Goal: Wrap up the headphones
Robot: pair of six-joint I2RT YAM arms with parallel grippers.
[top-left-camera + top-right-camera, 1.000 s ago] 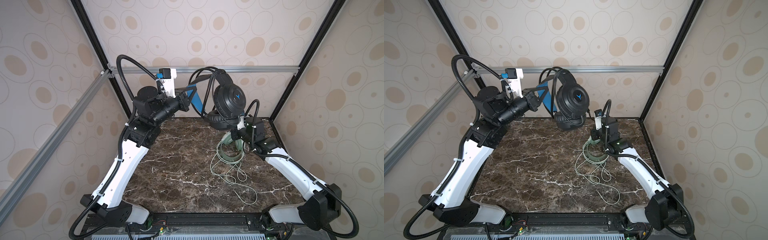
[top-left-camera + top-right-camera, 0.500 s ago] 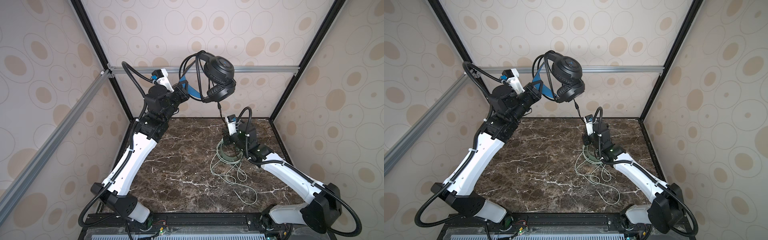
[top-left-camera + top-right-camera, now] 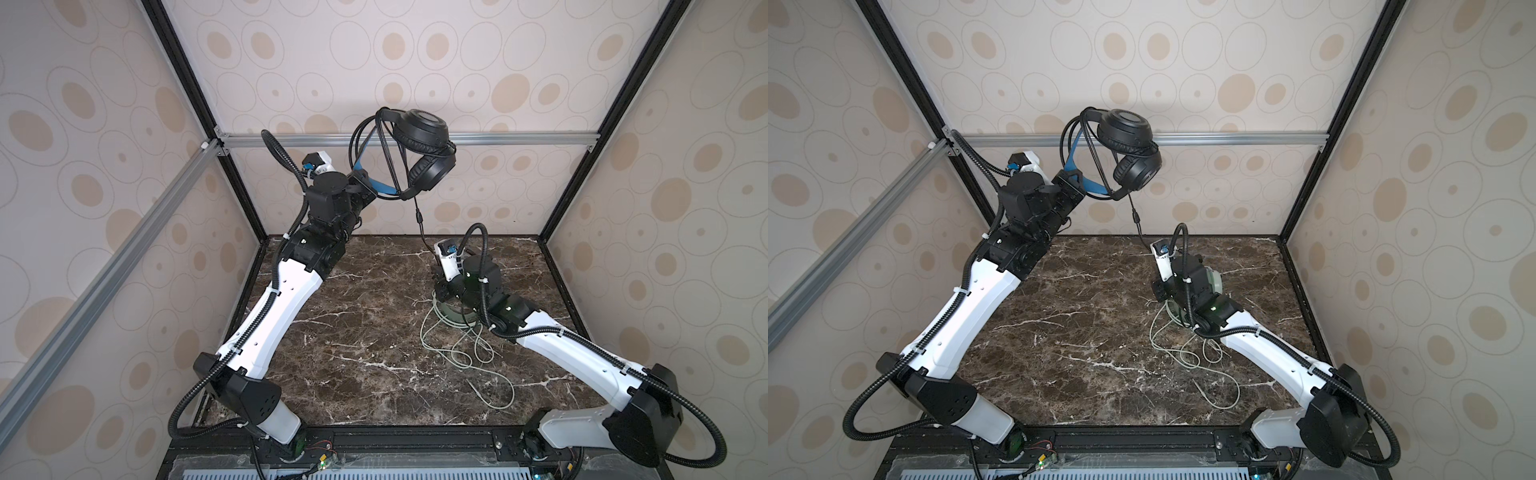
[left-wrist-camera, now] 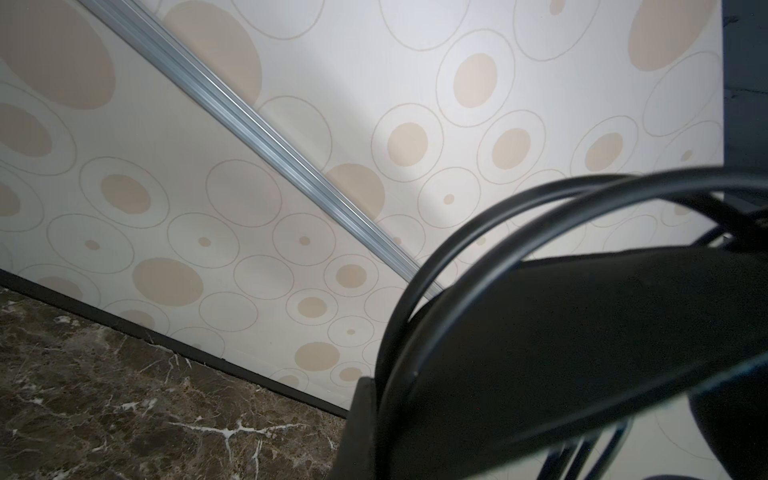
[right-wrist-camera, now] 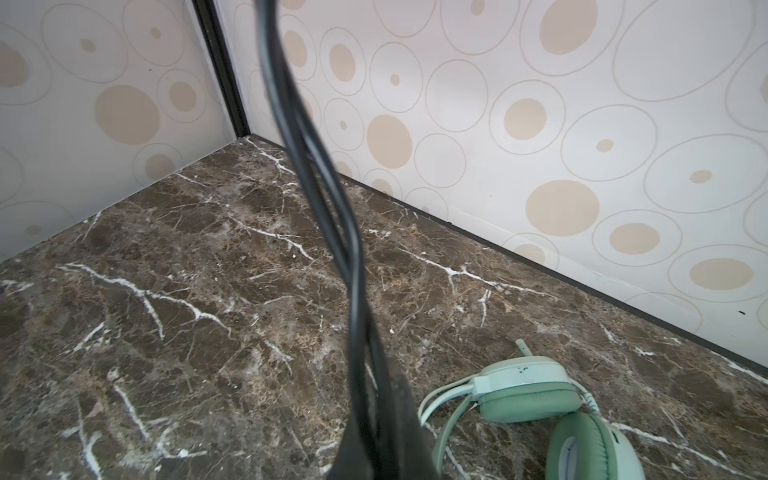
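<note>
left gripper point(image 3: 365, 183), clamped on the band point(image 3: 384, 190) of the black headphones point(image 3: 420, 135), lowers them a little above the back of the table point(image 3: 353, 320) as right gripper point(image 5: 374, 451), pinching their cable point(image 3: 419, 218), sinks beside the green pair point(image 5: 521, 390), drawing the cable straight for another wrap.

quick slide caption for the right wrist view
Doubled black cable crosses the foreground above the marble table, where green headphones lie.

A black cable point(image 4: 417, 276) loops around the dark headband point(image 4: 582, 353), patterned wall point(image 4: 415, 62) behind.
</note>
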